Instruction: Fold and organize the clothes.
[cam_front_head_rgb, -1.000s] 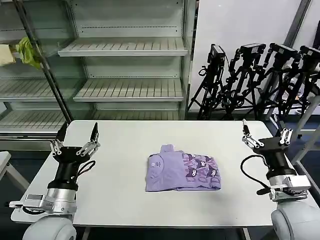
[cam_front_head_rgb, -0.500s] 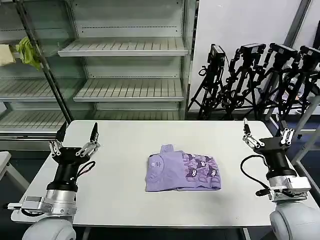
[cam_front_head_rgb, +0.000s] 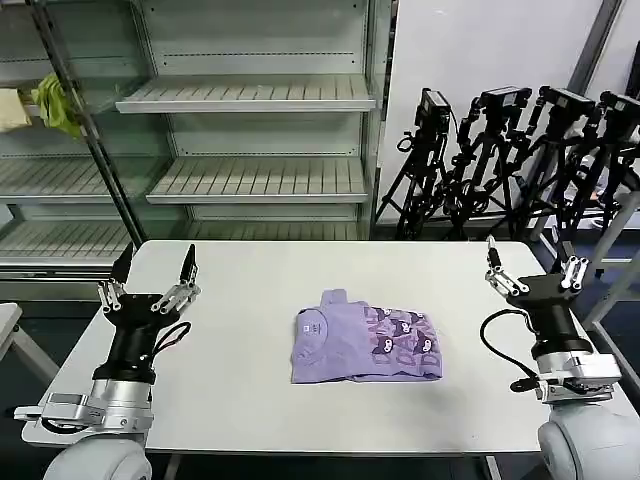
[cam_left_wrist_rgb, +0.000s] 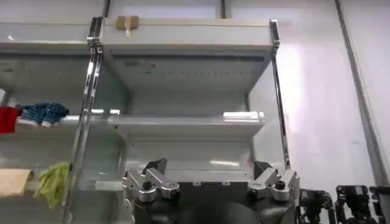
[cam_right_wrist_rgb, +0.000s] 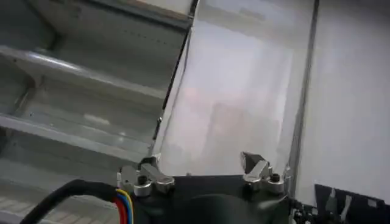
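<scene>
Folded lavender T-shirt (cam_front_head_rgb: 366, 344) centred on table (cam_front_head_rgb: 240, 400). Left gripper (cam_front_head_rgb: 154, 264) and right gripper (cam_front_head_rgb: 530, 266) raised, fingers apart, empty. Recommended: square edges before stowing.

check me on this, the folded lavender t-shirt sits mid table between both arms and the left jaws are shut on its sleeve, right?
Not quite. In the head view the left gripper stands open and apart from the folded lavender T-shirt, gripping nothing. The rest holds: the shirt lies mid table, between it and the open right gripper.
</scene>
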